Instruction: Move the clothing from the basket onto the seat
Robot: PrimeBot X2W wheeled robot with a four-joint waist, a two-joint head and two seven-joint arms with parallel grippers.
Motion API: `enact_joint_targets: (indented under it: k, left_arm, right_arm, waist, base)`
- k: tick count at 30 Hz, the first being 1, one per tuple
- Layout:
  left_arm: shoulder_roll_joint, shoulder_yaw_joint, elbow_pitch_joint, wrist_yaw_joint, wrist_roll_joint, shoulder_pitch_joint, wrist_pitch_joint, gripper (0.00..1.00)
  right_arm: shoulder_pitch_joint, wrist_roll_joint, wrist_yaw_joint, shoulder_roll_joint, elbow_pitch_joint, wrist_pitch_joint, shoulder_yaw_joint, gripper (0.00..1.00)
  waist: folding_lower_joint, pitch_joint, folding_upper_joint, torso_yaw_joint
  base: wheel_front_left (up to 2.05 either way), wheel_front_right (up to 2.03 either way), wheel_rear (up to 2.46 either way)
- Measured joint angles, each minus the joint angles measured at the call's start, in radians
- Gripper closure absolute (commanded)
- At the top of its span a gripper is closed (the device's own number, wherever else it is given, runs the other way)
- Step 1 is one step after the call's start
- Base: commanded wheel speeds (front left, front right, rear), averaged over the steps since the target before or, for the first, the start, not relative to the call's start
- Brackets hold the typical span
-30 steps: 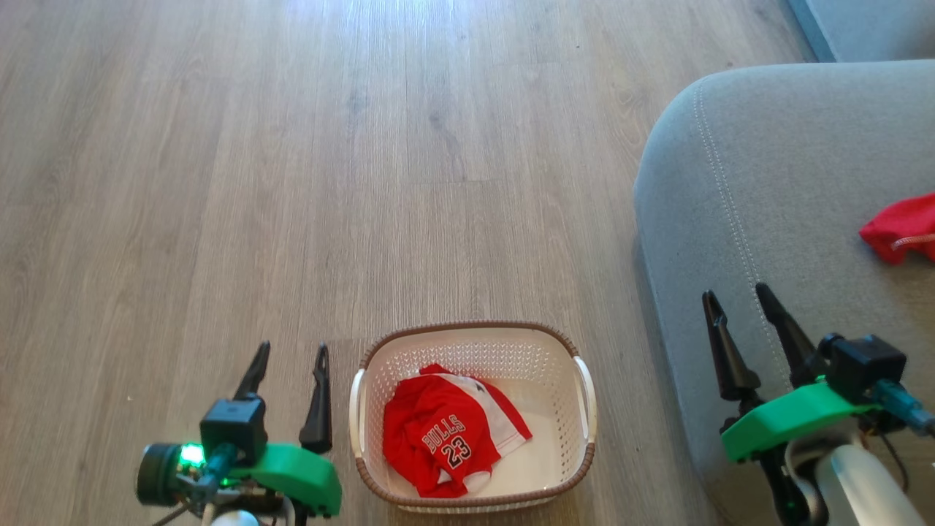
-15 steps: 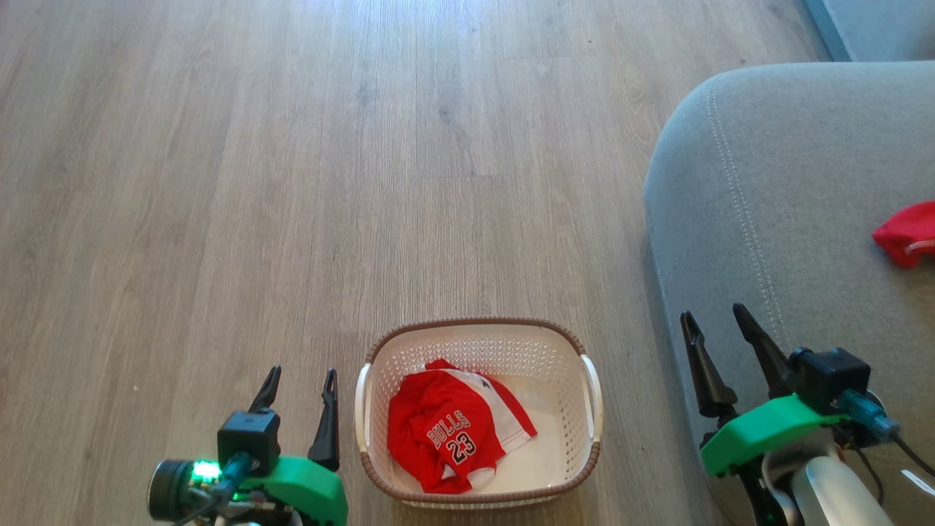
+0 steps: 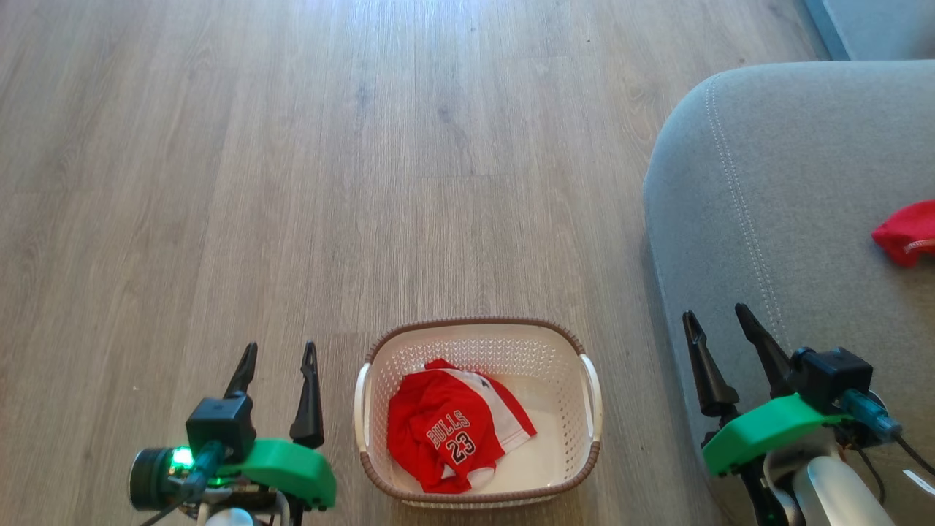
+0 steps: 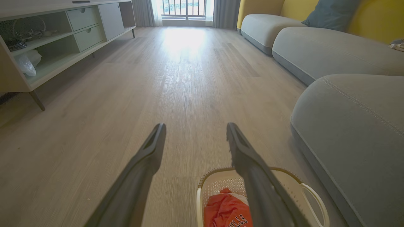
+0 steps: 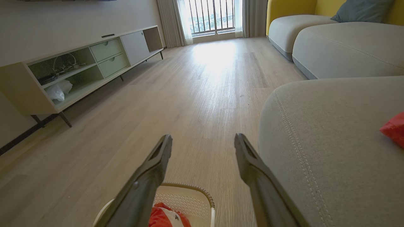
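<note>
Our left gripper [image 3: 280,349] hangs spread and empty just left of the basket [image 3: 475,322], its two dark fingers parted with nothing between them. Our right gripper [image 3: 714,313] is spread and empty too, well to the right of the basket, near the edge of the grey seat cushion [image 3: 789,183].

Inside the basket, in its left half, the red-and-white Bulls jersey [image 3: 445,438] lies crumpled on the bottom, with the number 23 facing up and a white panel trailing toward the middle. Far to the right of the basket, a second red garment [image 3: 906,234] lies on the cushion. We judge the task about half done, and the step in hand is the reach for the jersey. The basket stands on the wooden floor [image 3: 292,183], apart from the cushion.

The left gripper is the nearer one, so we would use it. We should bring it over the basket from above, clearing the brown rim before lowering, and keep the fingers wide until they straddle the bunched fold at the jersey's middle. Pinching several layers there should give a surer hold than catching a loose edge. We must keep the fingertips away from the perforated wall, where they could snag. The basket looks light, so we lift straight up until the hem is free of the rim. Otherwise we risk dragging or tipping the basket on the way right to the cushion.
</note>
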Motion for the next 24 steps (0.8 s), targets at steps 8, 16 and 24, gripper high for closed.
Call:
enact_joint_targets:
  k: [8,16,24]
  left_arm:
    - [0.0,-0.001,-0.016,0.002,0.004,0.0,0.0,0.0]
    - [0.0,-0.002,-0.007,-0.001,0.004,-0.001,0.0,0.0]
    - [0.0,-0.008,0.015,-0.028,0.02,-0.081,0.0,0.0]
  right_arm:
    - [0.0,0.0,0.0,0.001,0.0,0.0,-0.003,0.0]
    - [-0.001,-0.007,0.0,0.001,-0.002,0.0,-0.004,0.0]
    - [-0.017,-0.021,0.0,0.004,-0.007,0.0,-0.023,0.0]
  waist:
    - [0.0,0.003,0.0,-0.001]
    - [0.0,0.03,0.0,-0.008]
    - [0.0,0.128,0.0,-0.024]
  base:
    - [0.0,0.0,0.0]
    - [0.0,0.0,0.0]
    - [0.0,0.0,0.0]
